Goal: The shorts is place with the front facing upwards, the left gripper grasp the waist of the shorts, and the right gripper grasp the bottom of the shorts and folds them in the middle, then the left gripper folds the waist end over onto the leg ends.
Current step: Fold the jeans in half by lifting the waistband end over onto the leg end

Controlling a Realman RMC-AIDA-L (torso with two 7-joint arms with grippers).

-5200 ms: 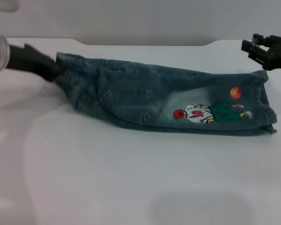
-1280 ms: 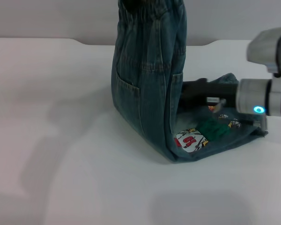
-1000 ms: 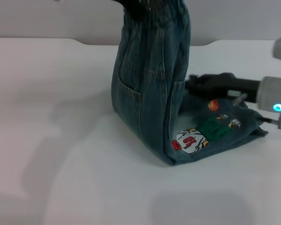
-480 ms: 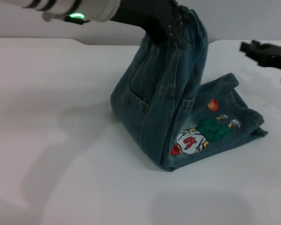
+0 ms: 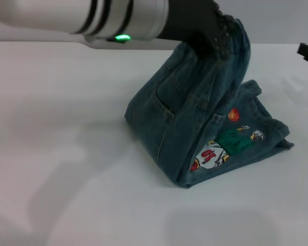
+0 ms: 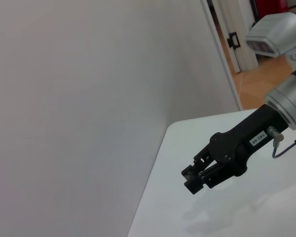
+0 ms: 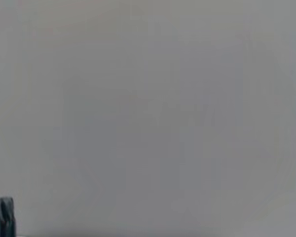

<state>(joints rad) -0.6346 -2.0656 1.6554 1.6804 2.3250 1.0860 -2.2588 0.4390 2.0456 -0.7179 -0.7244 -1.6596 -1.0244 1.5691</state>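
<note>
Surface: we see a plain white table (image 5: 66, 154) with a pale grey wall behind it.
Left gripper: the left gripper (image 5: 211, 38) is clamped on the waist of the shorts (image 5: 235, 37), which it holds raised off the table, above the rest of the garment. Its thick white arm with black bands and a green light reaches in across the top of the head view.
Shorts: the shorts (image 5: 195, 113) are bent in two. The upper half hangs slanted from the waist down to a fold resting on the table; a pocket seam shows on this slanted face.
Lower half: it lies flat on the table under and beside the raised half, with the cartoon player print (image 5: 223, 146) and the orange ball (image 5: 234, 115) facing up.
Leg ends: the leg ends (image 5: 274, 128) rest on the table on the side of the print away from the fold, not yet covered by the waist.
Right gripper: the right gripper (image 6: 197, 173) hangs over the table well apart from the shorts, beyond the leg ends. We see it in the left wrist view with nothing between its fingers; how far they are open or closed we cannot tell.
</note>
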